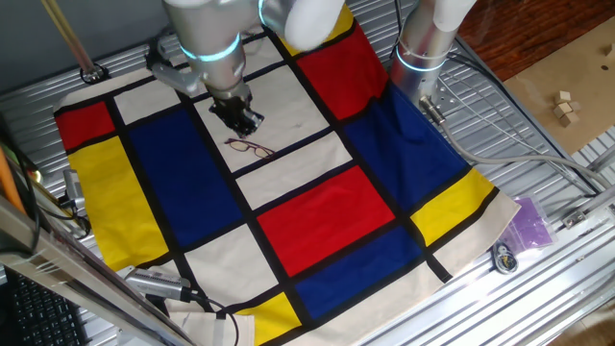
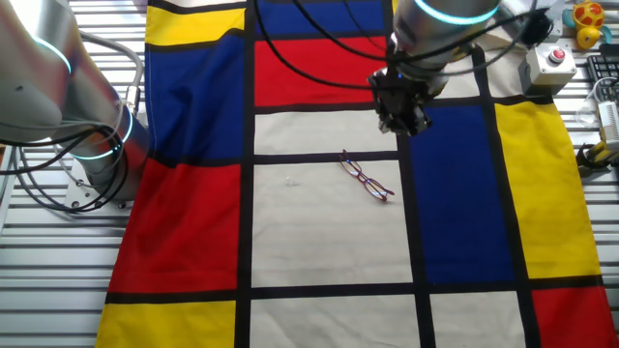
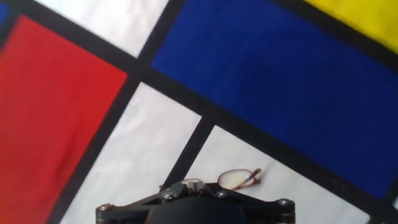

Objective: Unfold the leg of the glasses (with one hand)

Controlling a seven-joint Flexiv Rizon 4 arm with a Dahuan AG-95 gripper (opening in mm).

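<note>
So the glasses (image 2: 367, 175) sit flat on a white square of the checkered cloth (image 2: 319, 232) that covers the surface, just below one of the black stripes and a bit left of the blue square. They look folded up, lying at a slant with nothing else around them, which makes sense: an open patch of pale cloth gives the arm room to come in from any side, and the thin dark frame shows up well against the white. The leg can be picked out from the rims even at this size; it's a thin reddish line.

Farther back, the tool (image 2: 404, 120) hangs above the cloth, over the seam where white meets blue, near the glasses but clearly apart from them and holding nothing. Its fingers point down, probably so it can drop onto the frame from above. The fingers are pressed together, though they're just a dark clump in both fixed views. The hand view shows the glasses (image 3: 233, 179) peeking out right at the bottom edge, partly hidden by the tool's own body.
</note>
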